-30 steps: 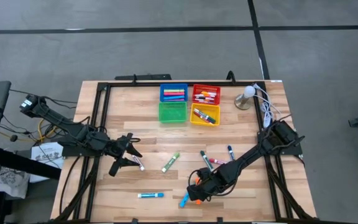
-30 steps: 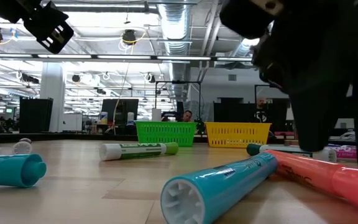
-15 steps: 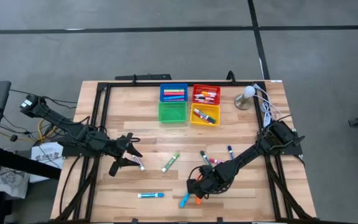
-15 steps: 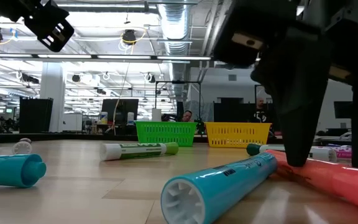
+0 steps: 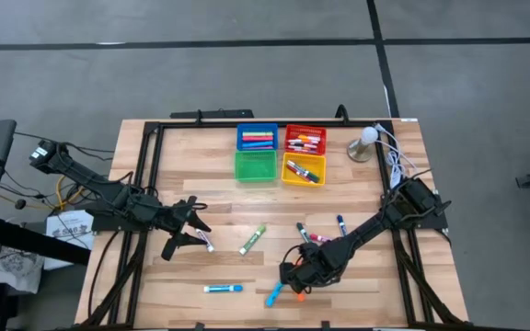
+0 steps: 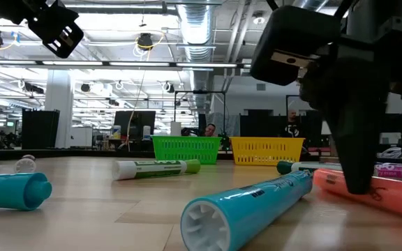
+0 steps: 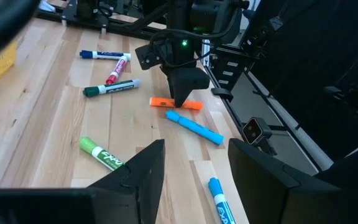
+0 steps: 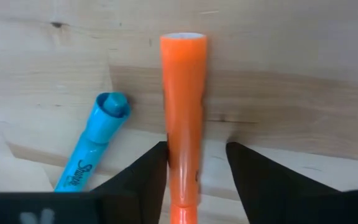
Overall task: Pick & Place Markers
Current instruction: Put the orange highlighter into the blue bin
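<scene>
My right gripper (image 5: 294,281) points down at the table's near middle, open, its fingers on either side of an orange marker (image 8: 183,106) that lies flat on the wood. A light-blue marker (image 8: 98,140) lies just beside it. Other markers lie loose: a green one (image 5: 252,239), a teal one (image 5: 222,289), and a small group (image 5: 309,235) farther back. My left gripper (image 5: 191,230) hovers open above the table's left side, nothing between its fingers (image 7: 138,180); a white marker (image 5: 207,243) lies close by it. My right gripper comes from above, pointing down, with one finger (image 8: 148,171) against the orange marker's long side (image 8: 168,149), about mid-length. The other finger stands a little apart from the opposite side. The fingers lie across the marker, which rests flat on the table (image 6: 396,199).
Four small bins stand at the back middle: blue (image 5: 257,128), red (image 5: 305,129), green (image 5: 255,177) and yellow (image 5: 303,181); three hold markers. A small lamp (image 5: 364,142) with cables stands at the back right. A black frame (image 5: 145,184) runs round the table.
My right gripper has sunk a little onto the orange marker and rolled about its own axis, and its fingers have drawn closer together around the marker. The left arm has kept still.
</scene>
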`<control>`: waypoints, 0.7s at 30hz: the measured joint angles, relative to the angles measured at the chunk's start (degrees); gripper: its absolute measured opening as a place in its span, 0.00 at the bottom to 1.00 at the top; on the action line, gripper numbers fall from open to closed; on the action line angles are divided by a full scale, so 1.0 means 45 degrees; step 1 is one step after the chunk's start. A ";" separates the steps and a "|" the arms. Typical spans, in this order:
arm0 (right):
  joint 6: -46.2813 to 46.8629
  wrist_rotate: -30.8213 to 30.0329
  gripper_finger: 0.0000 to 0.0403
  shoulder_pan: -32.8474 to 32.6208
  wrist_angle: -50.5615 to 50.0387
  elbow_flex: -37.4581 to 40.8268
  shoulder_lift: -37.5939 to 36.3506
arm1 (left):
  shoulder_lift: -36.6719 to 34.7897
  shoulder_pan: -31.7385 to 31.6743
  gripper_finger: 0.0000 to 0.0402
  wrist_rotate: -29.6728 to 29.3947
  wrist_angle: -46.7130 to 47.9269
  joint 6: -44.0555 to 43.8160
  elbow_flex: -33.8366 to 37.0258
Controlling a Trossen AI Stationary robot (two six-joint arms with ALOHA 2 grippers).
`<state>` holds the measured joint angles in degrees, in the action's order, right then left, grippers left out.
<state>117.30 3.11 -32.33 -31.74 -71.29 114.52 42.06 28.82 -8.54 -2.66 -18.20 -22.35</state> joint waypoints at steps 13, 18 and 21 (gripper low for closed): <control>-0.0171 -0.1022 0.30 -0.0069 0.0270 0.0050 -0.0010 | 0.0000 0.0000 0.44 0.0000 0.0002 0.0087 0.0000; -0.0746 -0.1160 0.29 -0.0093 0.0319 0.0050 -0.0010 | 0.0000 0.0005 0.44 0.0000 0.0000 0.0087 0.0000; -0.1046 -0.1169 0.29 -0.0093 0.0308 0.0045 -0.0010 | 0.0000 0.0003 0.44 0.0001 0.0000 0.0087 0.0000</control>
<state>112.59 -2.15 -32.75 -30.36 -71.09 114.48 42.06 28.83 -8.53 -2.66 -17.80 -22.35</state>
